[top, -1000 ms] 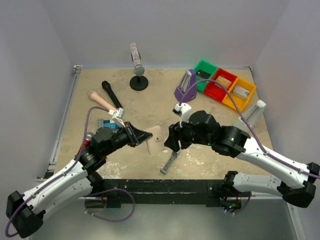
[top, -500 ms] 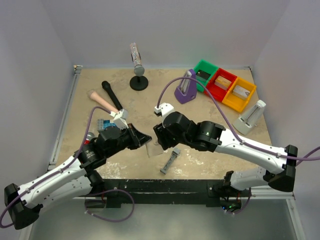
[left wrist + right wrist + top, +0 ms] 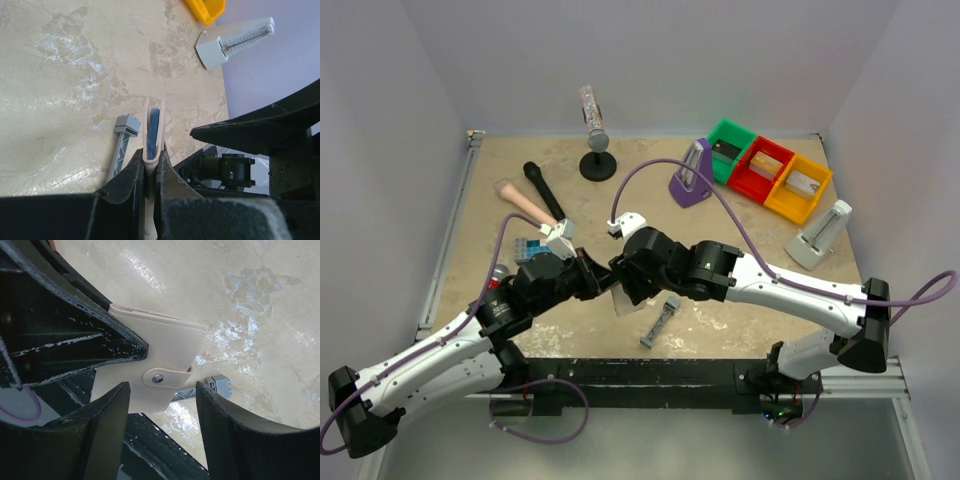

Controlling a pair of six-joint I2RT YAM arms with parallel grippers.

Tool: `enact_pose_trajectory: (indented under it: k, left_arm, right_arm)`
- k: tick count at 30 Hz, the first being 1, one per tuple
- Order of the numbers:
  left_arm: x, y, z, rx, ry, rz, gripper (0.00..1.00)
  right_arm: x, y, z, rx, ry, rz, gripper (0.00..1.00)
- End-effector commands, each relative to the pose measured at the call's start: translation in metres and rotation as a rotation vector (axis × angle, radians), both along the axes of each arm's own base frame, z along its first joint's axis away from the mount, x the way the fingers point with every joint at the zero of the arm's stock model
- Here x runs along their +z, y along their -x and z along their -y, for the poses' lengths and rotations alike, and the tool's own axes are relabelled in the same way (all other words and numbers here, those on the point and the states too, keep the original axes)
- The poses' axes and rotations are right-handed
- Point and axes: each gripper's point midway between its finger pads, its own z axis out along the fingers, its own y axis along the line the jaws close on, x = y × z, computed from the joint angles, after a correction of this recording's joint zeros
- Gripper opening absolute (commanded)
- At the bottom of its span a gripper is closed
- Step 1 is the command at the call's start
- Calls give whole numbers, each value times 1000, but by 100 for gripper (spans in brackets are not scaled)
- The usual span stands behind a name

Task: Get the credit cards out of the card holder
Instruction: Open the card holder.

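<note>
With my left tool pinching the shut card holder on edge, I'd close my spread right tool on the snap tab and peel it open gently.

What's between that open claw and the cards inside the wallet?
Nothing separates the open right gripper from the wallet, but the wallet is folded shut with its snap strap fastened, pinched by the left gripper. No card shows.
</note>
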Motion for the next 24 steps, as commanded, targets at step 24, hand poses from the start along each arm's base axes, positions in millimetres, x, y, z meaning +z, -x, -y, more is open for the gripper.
enact_pose_trajectory:
  k: [24]
  left_arm:
    - [48, 10, 9, -45, 161, 76, 0]
  right_arm:
    - [-13, -15, 3, -61, 142, 28, 31]
